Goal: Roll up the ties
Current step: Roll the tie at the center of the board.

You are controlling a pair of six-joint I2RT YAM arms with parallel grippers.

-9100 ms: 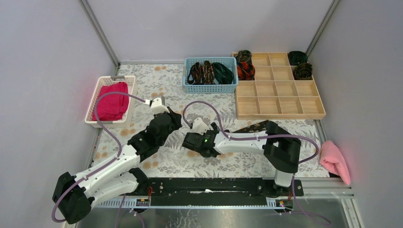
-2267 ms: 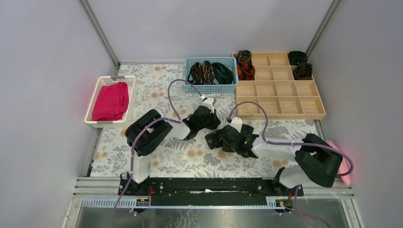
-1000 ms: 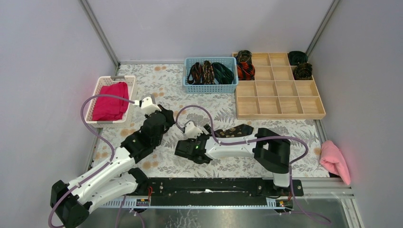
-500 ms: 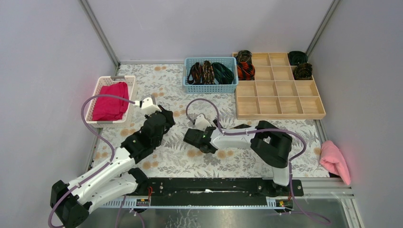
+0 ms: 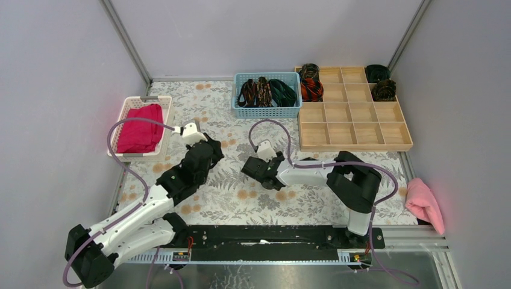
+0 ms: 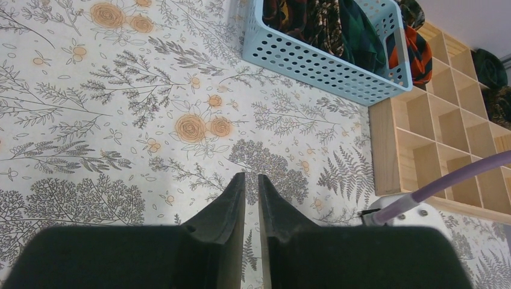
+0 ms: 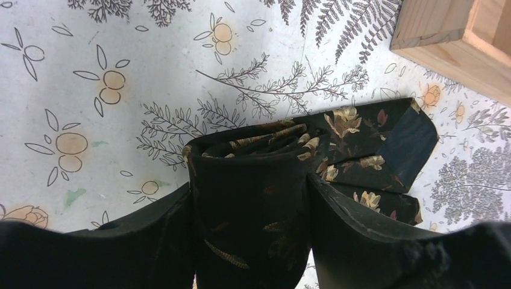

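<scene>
Black woven necktie flecked with gold-brown leaves (image 7: 253, 235) now sits as a plump, soft coil on the floral-printed bench (image 6: 90, 96). The right tool (image 7: 248, 186) has just narrowed onto its sides and grips it, one flat end trailing loose. Rolling looks nearly finished. The left tool (image 6: 251, 178), almost closed, holds nothing.

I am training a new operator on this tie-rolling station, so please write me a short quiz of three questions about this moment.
1. True or false: the left gripper holds a tie.
2. What sits between the fingers of the right gripper? A) a pink towel B) a black tie with gold flecks, rolled C) a magenta cloth
3. How many rolled ties lie in the wooden tray?

Key: 1 false; 2 B; 3 four.
</scene>
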